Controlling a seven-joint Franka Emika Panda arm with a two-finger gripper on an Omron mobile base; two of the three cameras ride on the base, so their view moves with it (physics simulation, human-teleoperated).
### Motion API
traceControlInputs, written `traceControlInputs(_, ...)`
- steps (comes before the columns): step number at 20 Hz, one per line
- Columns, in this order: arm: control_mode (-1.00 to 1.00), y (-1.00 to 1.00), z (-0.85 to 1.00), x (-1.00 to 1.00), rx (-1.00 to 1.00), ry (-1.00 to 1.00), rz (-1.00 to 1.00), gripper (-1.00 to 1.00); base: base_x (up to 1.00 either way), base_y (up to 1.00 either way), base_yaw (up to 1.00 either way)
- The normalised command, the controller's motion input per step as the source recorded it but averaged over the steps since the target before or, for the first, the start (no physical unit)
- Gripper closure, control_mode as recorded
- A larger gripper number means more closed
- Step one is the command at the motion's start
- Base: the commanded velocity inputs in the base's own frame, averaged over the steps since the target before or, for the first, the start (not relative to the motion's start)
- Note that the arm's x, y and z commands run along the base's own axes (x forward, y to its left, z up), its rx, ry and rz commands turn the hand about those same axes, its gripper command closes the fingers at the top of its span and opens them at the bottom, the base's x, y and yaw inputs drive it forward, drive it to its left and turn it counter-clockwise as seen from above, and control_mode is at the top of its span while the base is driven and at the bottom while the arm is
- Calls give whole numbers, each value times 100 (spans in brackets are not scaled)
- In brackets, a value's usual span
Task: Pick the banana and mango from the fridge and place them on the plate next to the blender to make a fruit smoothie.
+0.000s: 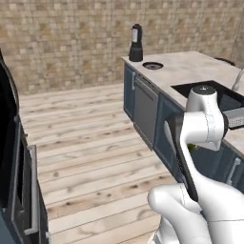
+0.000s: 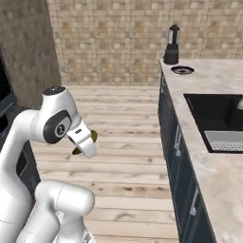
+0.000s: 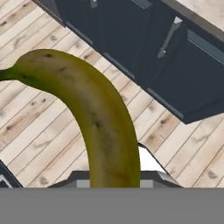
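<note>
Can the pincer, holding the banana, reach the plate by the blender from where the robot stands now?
Probably not yet: the plate lies at the counter's far end beside the blender, well beyond the arm; open floor leaves the way free.

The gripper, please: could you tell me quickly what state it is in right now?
Gripper: shut on the banana, carried above the wooden floor.
</note>
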Motion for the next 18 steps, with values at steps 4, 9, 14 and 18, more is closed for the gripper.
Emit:
traceControlInputs(4,100,0,0,0,0,0,0,100,100,2,-34)
traceControlInputs(9,100,0,0,0,0,0,0,100,100,21,-35)
traceControlInputs(14,100,0,0,0,0,0,0,100,100,31,-35)
traceControlInputs(18,100,0,0,0,0,0,0,100,100,34,-36)
